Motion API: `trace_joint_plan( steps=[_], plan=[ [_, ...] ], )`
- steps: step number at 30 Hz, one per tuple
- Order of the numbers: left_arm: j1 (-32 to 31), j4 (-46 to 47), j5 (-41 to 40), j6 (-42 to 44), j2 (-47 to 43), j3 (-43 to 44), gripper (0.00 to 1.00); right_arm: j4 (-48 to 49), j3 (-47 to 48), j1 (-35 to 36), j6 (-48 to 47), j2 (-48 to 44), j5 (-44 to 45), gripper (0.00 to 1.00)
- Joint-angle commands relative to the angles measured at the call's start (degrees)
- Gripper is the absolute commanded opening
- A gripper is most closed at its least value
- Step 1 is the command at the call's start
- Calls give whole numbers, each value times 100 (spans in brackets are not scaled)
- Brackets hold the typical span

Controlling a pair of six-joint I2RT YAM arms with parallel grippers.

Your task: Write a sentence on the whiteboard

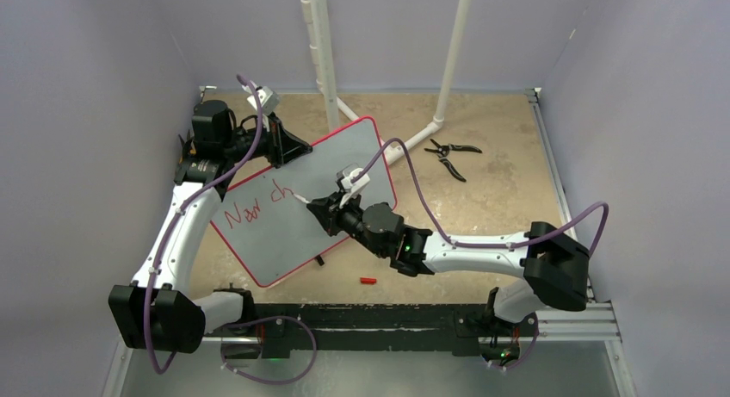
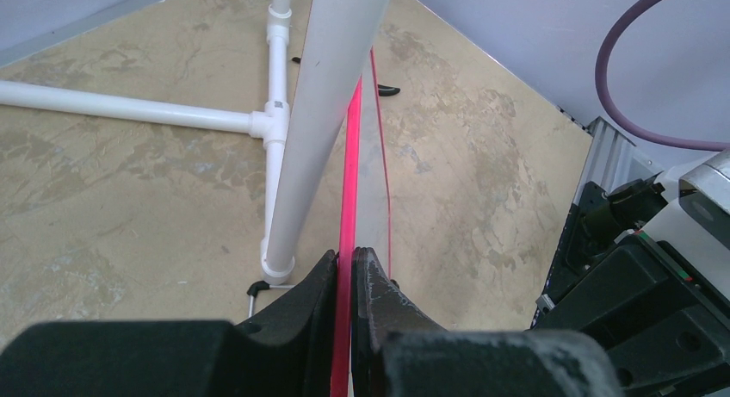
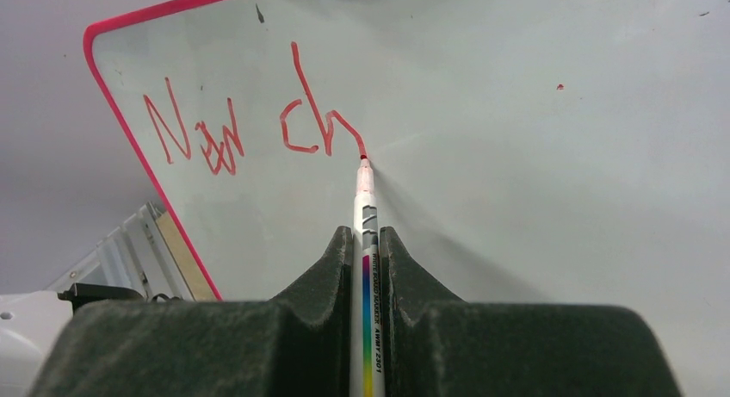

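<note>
The whiteboard (image 1: pixel 336 160), pale grey with a thin red rim, stands tilted on the table. Its back edge (image 2: pixel 348 173) is pinched in my left gripper (image 2: pixel 349 255), which is shut on it. Red lettering of the sentence (image 3: pixel 250 126) reads "New ch" on the board (image 3: pixel 534 139); from above the lettering (image 1: pixel 251 206) shows at the board's left. My right gripper (image 3: pixel 366 235) is shut on a white marker (image 3: pixel 368 242) whose red tip touches the board at the foot of the "h". In the top view the right gripper (image 1: pixel 317 203) sits over the board's middle.
A white pipe frame (image 1: pixel 327 61) rises behind the board, one post (image 2: pixel 318 113) close beside my left fingers. Black pliers (image 1: pixel 449 156) lie at the back right. A small red cap (image 1: pixel 368 281) lies near the front edge. Grey walls close in the table.
</note>
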Motion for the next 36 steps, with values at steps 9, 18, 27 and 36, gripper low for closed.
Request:
trace_joint_plan(
  steps=[9, 18, 27, 36],
  plan=[
    [151, 300, -241, 10, 18, -57, 0, -435, 250, -52, -236, -533, -666, 0],
    [151, 309, -241, 9, 26, -67, 0, -209, 248, -336, -273, -492, -1252, 0],
    [151, 312, -224, 9, 27, -68, 0, -20, 241, -553, -228, -425, -1394, 0],
    [151, 302, -208, 6, 26, -57, 0, -9, 305, -672, -171, -280, -1190, 0]
  ],
)
